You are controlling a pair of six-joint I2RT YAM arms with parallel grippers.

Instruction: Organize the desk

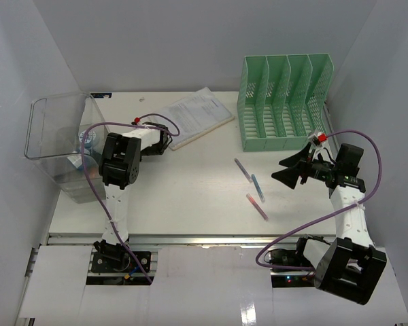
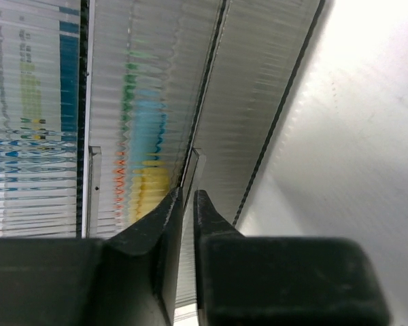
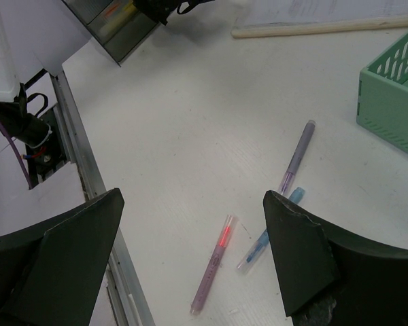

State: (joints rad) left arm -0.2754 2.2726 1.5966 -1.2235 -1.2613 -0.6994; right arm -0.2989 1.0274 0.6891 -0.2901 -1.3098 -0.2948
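Reaching over the far-left part of the desk [image 1: 190, 197], the left gripper [image 1: 164, 142] sits at the left corner of the papers [image 1: 197, 115], just beside the bin [image 1: 61, 136]. In the left wrist view its fingers [image 2: 166, 217] stand almost together, pinched on the thin edge of a ribbed clear sheet [image 2: 149, 102] with coloured print showing through it. Whether that sheet belongs to the papers cannot be told from this view. Bare white desk shows just to the right of these fingers, below the sheet's edge.

The right gripper [image 1: 289, 170] hangs above the right side of the desk, near the front of the rack [image 1: 282, 102]. Its fingers [image 3: 292, 251] are spread wide with nothing between them. In the right wrist view the desk lies beneath them, apart from the tips, and fills the gap. Three pens [image 1: 253, 188] lie flat on that stretch of desk: a purple one farthest from the arms, then a blue one, then a pink one nearest the rail [image 1: 190, 239]. The blue pen lies close under the inner edge of one finger, and the pink pen lies in the gap between the two.

The desk runs from the rail at the arms' bases back to the far wall. The bin stands at its left edge and the rack at its far right corner.
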